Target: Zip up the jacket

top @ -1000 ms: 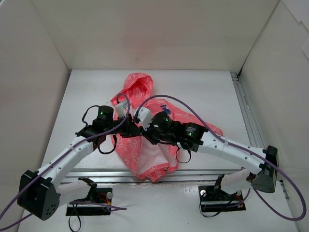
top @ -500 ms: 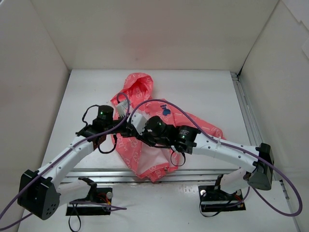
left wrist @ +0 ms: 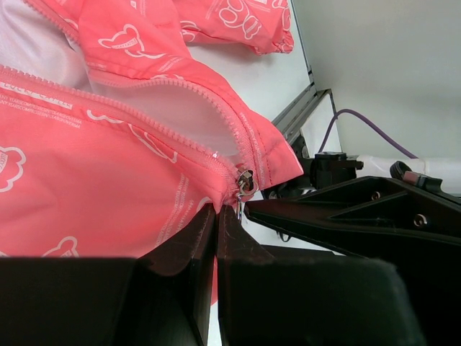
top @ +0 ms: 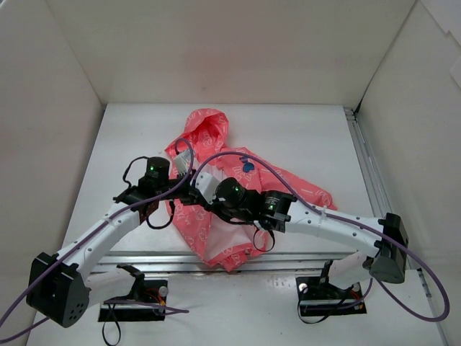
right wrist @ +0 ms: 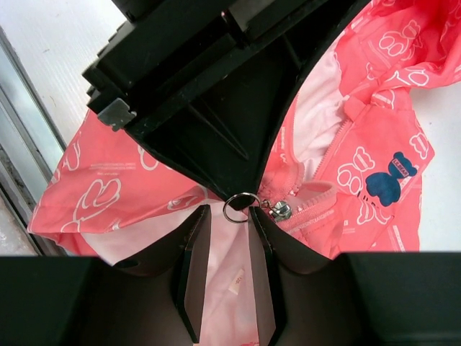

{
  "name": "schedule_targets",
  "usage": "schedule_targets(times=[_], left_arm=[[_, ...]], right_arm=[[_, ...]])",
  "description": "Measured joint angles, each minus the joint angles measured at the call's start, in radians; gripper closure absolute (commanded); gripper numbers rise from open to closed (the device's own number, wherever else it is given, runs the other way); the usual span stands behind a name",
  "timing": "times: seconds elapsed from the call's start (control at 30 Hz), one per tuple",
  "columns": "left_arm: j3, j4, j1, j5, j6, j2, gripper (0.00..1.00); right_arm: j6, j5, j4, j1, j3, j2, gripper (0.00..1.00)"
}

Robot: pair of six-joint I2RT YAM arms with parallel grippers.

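The small coral-pink hooded rain jacket (top: pixel 205 130), of thin smooth fabric printed with white bear-shaped outlines, is lying crumpled on the flat white table (top: pixel 302 137). Its hem is reaching the straight aluminium rail (top: pixel 144 257) and its hood is pointing away from that rail. The front is gaping, showing white lining (left wrist: pixel 191 115) between rows of fine pink zipper teeth (left wrist: pixel 144 130).

Just beyond the rail, the left gripper (left wrist: pixel 216 214) is pinching the hem fabric between closed black fingers, beside the silver slider (right wrist: pixel 279 210). The right gripper (right wrist: pixel 229 213) is holding its angular jaws narrowly apart about the slider's thin round metal ring (right wrist: pixel 241 207). Whether it is clamping the ring cannot be told. A dark blue emblem (right wrist: pixel 389 180) is showing farther from the rail.
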Motion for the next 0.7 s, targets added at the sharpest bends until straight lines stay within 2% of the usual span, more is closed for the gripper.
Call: schedule_targets(times=[0.47, 0.57, 0.7], left_arm=[[0.000, 0.000, 0.000, 0.000, -0.002, 0.000, 1.00], [-0.001, -0.004, 0.002, -0.003, -0.002, 0.000, 1.00], [-0.002, 0.000, 0.006, -0.004, -0.002, 0.000, 1.00]], right_arm=[[-0.004, 0.032, 0.007, 0.006, -0.013, 0.019, 0.78], [-0.009, 0.048, 0.016, 0.006, -0.013, 0.030, 0.84], [-0.012, 0.072, 0.021, 0.007, -0.013, 0.033, 0.98]])
